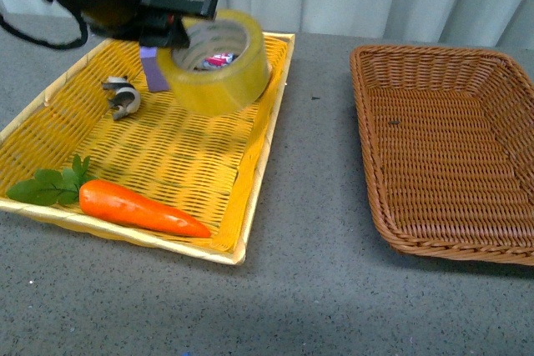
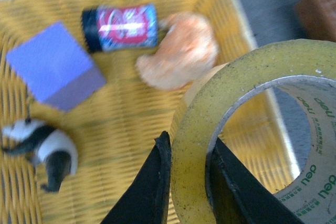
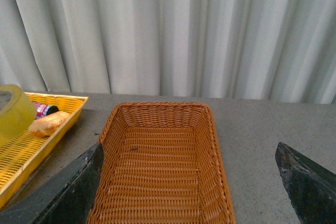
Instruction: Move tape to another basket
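My left gripper [image 1: 179, 27] is shut on the tape [image 1: 224, 64], a wide yellowish roll with a white printed core, and holds it in the air over the far right part of the yellow basket [image 1: 50, 102]. In the left wrist view the gripper [image 2: 190, 174] has one jaw outside and one inside the tape's [image 2: 247, 77] wall. The brown wicker basket [image 1: 371, 164] sits empty to the right. My right gripper [image 3: 191, 182] is open and empty on the near side of the brown basket [image 3: 157, 108]; the tape [image 3: 13, 114] shows at that view's edge.
The yellow basket holds a toy carrot [image 1: 138, 206], a grey metal clip [image 1: 123, 96], a purple block [image 2: 52, 66], a red-labelled small can [image 2: 121, 27] and a bread roll [image 2: 181, 51]. Grey table [image 1: 317, 206] lies between the baskets. A pale curtain [image 3: 168, 30] hangs behind.
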{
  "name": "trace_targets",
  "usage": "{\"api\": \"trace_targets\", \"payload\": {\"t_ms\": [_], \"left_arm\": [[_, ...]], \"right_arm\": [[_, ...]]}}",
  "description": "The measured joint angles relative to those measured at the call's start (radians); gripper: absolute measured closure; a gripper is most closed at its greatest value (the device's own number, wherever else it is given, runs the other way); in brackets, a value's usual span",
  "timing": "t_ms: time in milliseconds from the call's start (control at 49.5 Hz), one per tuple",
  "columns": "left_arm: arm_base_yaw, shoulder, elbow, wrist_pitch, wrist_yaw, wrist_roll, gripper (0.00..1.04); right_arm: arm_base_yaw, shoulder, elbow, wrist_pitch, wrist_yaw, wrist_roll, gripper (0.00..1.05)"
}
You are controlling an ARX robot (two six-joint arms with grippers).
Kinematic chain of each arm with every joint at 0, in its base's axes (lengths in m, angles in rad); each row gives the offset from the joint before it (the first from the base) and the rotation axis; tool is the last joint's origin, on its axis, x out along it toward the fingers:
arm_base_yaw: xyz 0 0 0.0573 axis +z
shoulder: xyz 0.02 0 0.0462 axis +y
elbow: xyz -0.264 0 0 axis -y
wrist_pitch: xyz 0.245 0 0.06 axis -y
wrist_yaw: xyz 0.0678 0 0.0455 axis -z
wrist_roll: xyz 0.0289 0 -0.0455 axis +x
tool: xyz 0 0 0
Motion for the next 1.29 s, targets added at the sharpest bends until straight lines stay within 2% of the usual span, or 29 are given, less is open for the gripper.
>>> {"api": "trace_targets", "payload": {"t_ms": [121, 404, 667, 1051, 1092, 1173, 1294], "left_arm": [[-0.061, -0.015, 0.067, 0.003, 0.073, 0.164, 0.88], [-0.174, 0.032, 0.177, -0.042, 0.236, 0.425, 0.88], [-0.249, 0.094, 0.217, -0.069, 0.234, 0.577, 0.88], [-0.268, 0.132, 0.234, -0.071, 0.231, 0.594, 0.88], [-0.268, 0.132, 0.234, -0.071, 0.231, 0.595, 0.88], [-0.267, 0.132, 0.234, -0.071, 0.23, 0.595, 0.88], [-0.267, 0.132, 0.234, -0.071, 0.231, 0.594, 0.88]], "right_arm": [[0.0, 0.0, 0.0, 0.0, 0.0, 0.0, 0.09], [0.0, 0.0, 0.0, 0.0, 0.0, 0.0, 0.09], [0.0, 0.0, 0.0, 0.0, 0.0, 0.0, 0.09], [0.0, 0.0, 0.0, 0.0, 0.0, 0.0, 0.09], [-0.008, 0.013, 0.008, -0.027, -0.031, -0.019, 0.09], [-0.027, 0.111, 0.079, -0.184, -0.166, -0.105, 0.09], [-0.021, 0.317, 0.154, -0.13, -0.227, -0.191, 0.09]]}}
